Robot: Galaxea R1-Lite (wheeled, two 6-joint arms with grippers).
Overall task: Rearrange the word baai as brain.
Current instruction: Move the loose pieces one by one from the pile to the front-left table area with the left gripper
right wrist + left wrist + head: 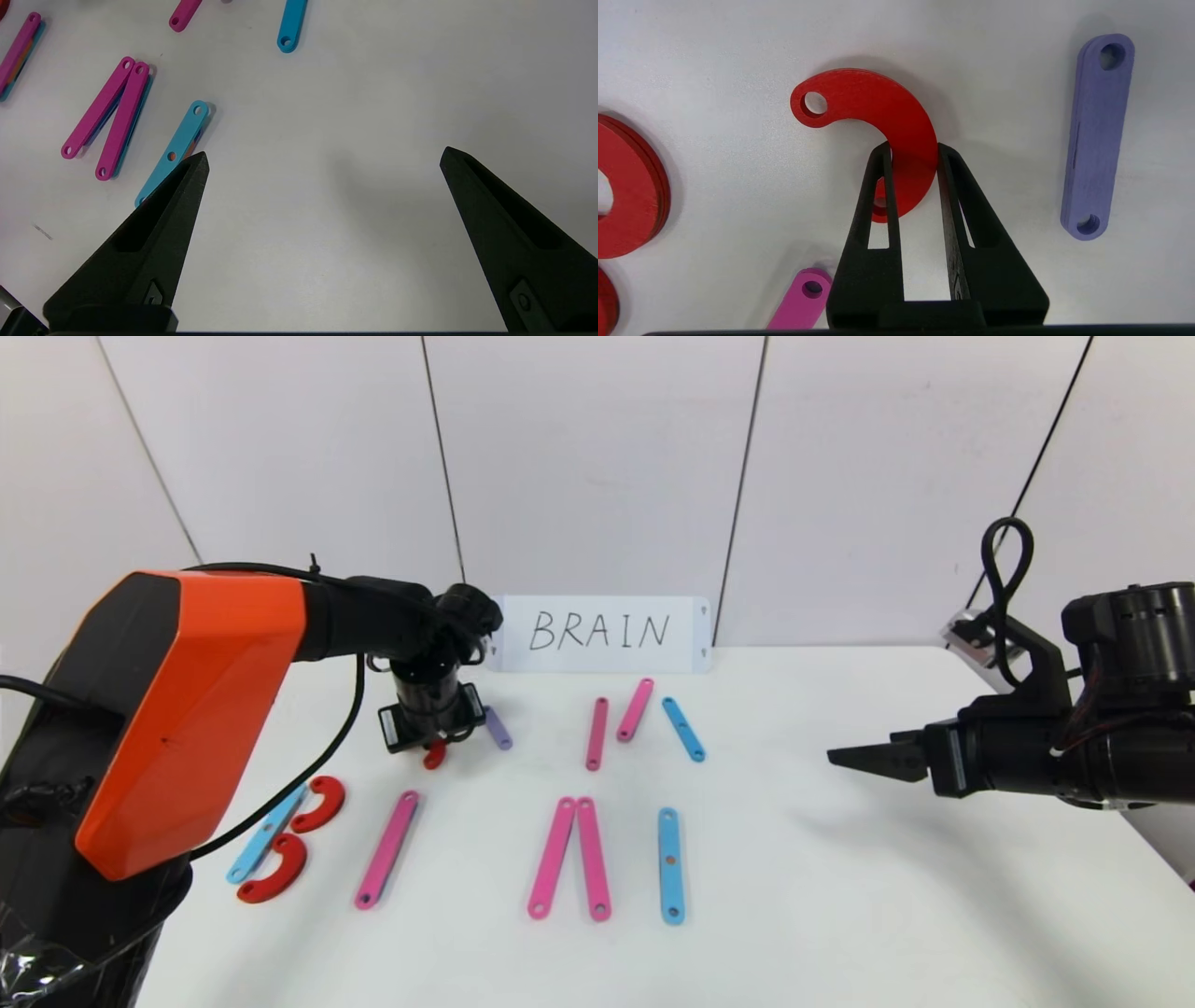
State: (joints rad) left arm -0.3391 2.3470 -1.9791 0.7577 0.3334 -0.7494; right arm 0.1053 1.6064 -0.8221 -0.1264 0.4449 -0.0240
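Observation:
The word's flat pieces lie across the white table [840, 896]. At the back left my left gripper [435, 747] points down at a slant and is shut on a red C-shaped arc [878, 98], its fingers [878, 186] pinching one end of the curve. Whether the arc rests on the table or hangs just above it I cannot tell. A short purple strip [1097, 135] lies beside it, and a pink strip's end [803, 303] shows nearer. My right gripper [845, 758] hovers open at the right, holding nothing.
A blue strip [266, 833] with two red arcs [320, 803] forms a B at front left. A pink strip [386, 848], a pink pair [569, 857] and a blue strip [670, 864] follow. Loose strips [635, 709] lie before the BRAIN card [602, 633].

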